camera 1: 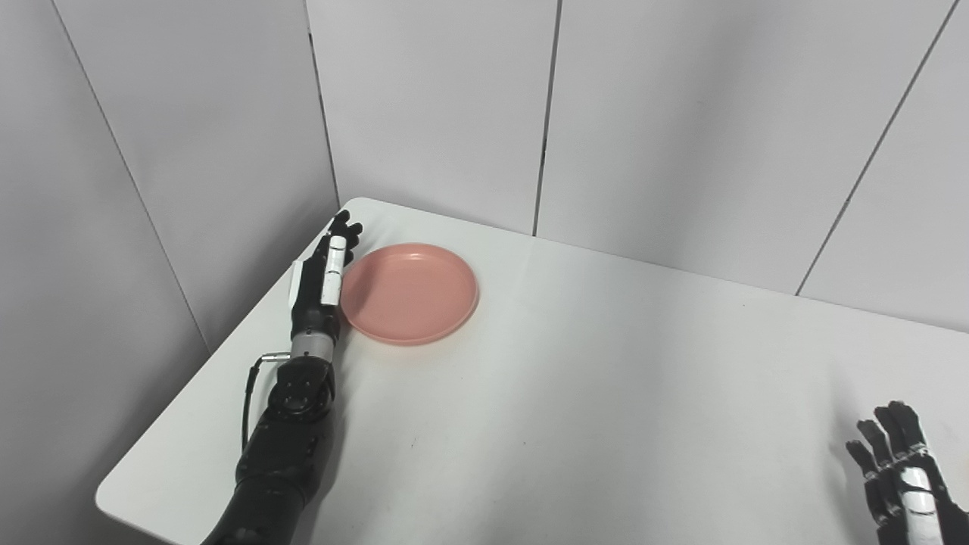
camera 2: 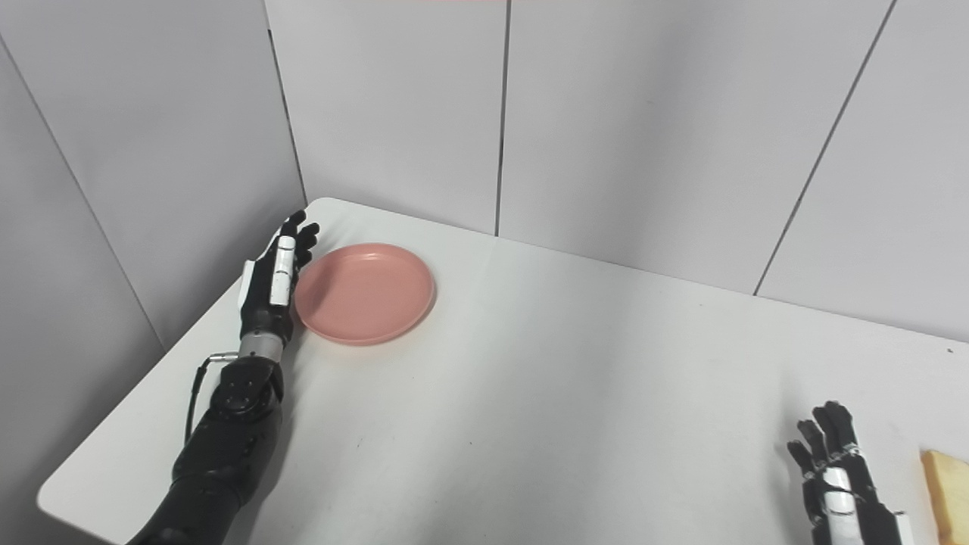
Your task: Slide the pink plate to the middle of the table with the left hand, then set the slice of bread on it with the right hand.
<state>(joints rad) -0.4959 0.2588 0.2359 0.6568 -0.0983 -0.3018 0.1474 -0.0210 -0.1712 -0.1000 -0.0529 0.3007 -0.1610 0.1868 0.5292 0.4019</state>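
Note:
The pink plate (camera 1: 410, 293) lies empty on the white table (camera 1: 590, 393) near its far left corner. My left hand (camera 1: 324, 278) stands edge-on against the plate's left rim, fingers straight and apart, holding nothing. My right hand (camera 2: 836, 481) rests open at the table's near right, fingers apart and pointing away from me. The slice of bread (camera 2: 946, 492) lies just right of that hand, cut off by the right eye view's edge; it does not show in the left eye view.
Grey wall panels (camera 1: 424, 106) close in the table at the back and left. The table's left edge (camera 1: 204, 393) runs close beside my left forearm.

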